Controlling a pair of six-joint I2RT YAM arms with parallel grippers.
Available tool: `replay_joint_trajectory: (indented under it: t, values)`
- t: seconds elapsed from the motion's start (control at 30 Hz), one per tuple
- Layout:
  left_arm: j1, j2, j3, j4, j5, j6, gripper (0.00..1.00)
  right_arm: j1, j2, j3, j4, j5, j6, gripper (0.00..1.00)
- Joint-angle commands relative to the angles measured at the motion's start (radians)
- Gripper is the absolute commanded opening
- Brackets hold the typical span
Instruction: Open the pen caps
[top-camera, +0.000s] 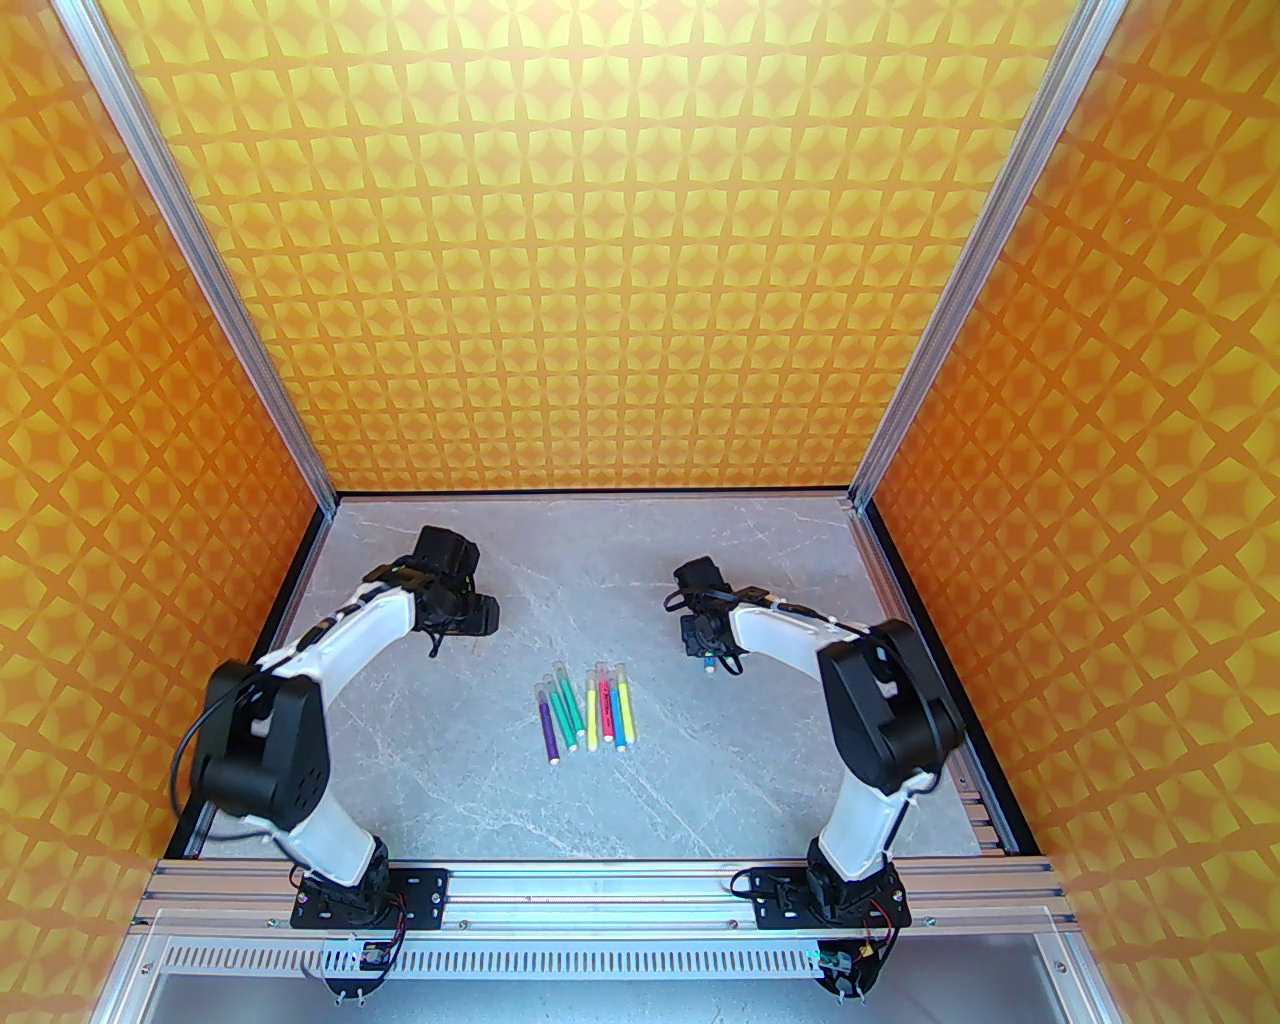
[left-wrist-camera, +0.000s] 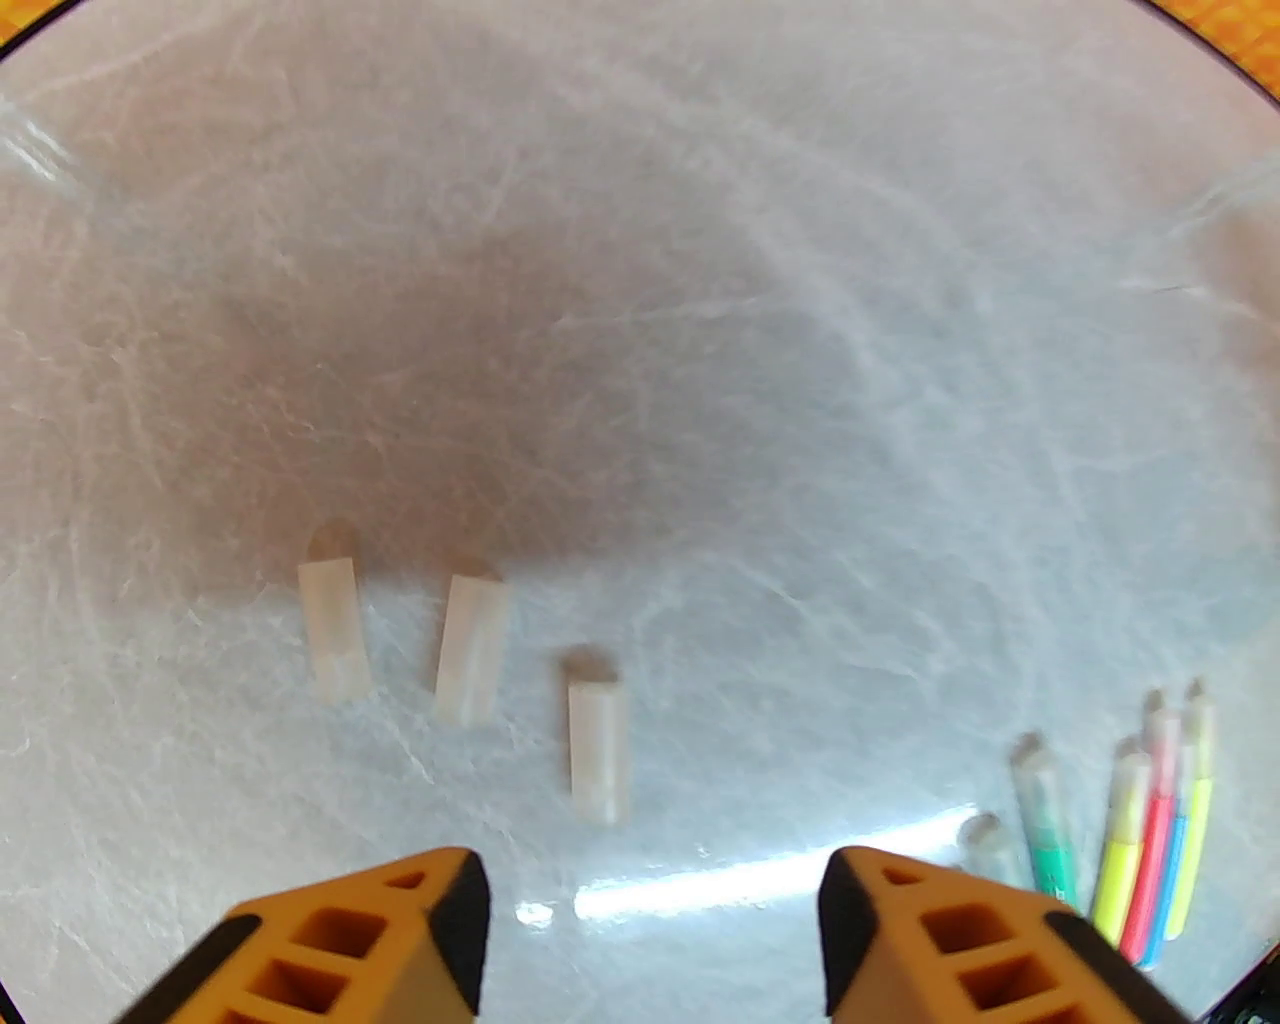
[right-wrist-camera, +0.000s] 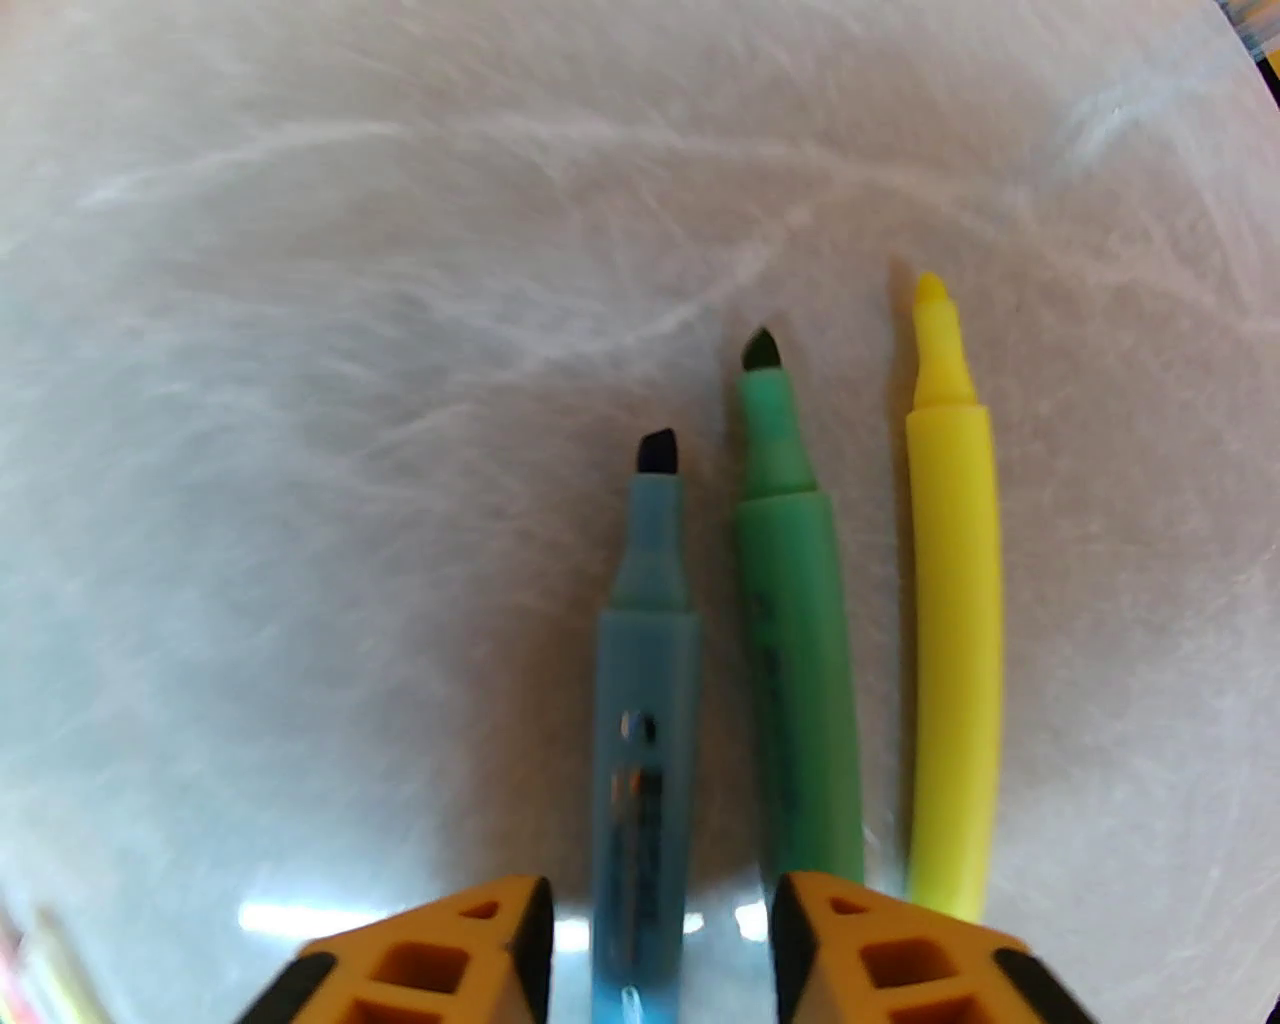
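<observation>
We use the pen row (top-camera: 585, 710) in the middle of the table (top-camera: 450, 780) as our marker. The pen caps (top-camera: 601, 670) on it sit at the row's far end, clear & whitish.

Left of the row & a bit further back, 3 loose caps (left-wrist-camera: 598, 740) lie flat, apart from each other. Our left gripper (left-wrist-camera: 655, 890) hangs near them, fingers wide, holding nothing.

Right of the row lie 3 bare pens side by side, tips showing: blue pen (right-wrist-camera: 645, 700), green pen (right-wrist-camera: 800, 650), yellow pen (right-wrist-camera: 955, 600). Our right gripper (right-wrist-camera: 660, 920) has its fingers parted w/ the blue pen's back end between them. There is a gap each side, so no grip.

We think the caps are tiny, light, hard & smooth, so they'd slip or roll easy. Best bet: one gripper pinches a cap across its round middle. The other holds the colored body approx. halfway. Then we pull straight along the pen, no bending.
</observation>
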Motion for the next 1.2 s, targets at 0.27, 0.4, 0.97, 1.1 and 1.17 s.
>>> replay_joint_trajectory:
  t: [0.27,0.4,0.97,1.1,1.17]
  values:
    - [-0.006,-0.261,-0.274,0.270,0.101,-0.029,0.81,0.136,-0.142,-0.027,-0.123,-0.169,-0.027,0.46]
    - [-0.005,-0.328,-0.334,0.314,0.101,-0.038,0.82,0.183,-0.157,-0.062,-0.114,-0.245,0.005,0.46]
    - [-0.005,-0.413,-0.433,0.355,0.101,-0.013,0.82,0.292,-0.080,-0.096,-0.053,-0.370,0.092,0.44]
    - [-0.005,-0.431,-0.447,0.356,0.100,-0.003,0.82,0.302,-0.053,-0.091,-0.047,-0.374,0.098,0.44]
    - [-0.004,-0.444,-0.454,0.355,0.101,0.003,0.82,0.302,-0.040,-0.092,-0.042,-0.374,0.101,0.43]
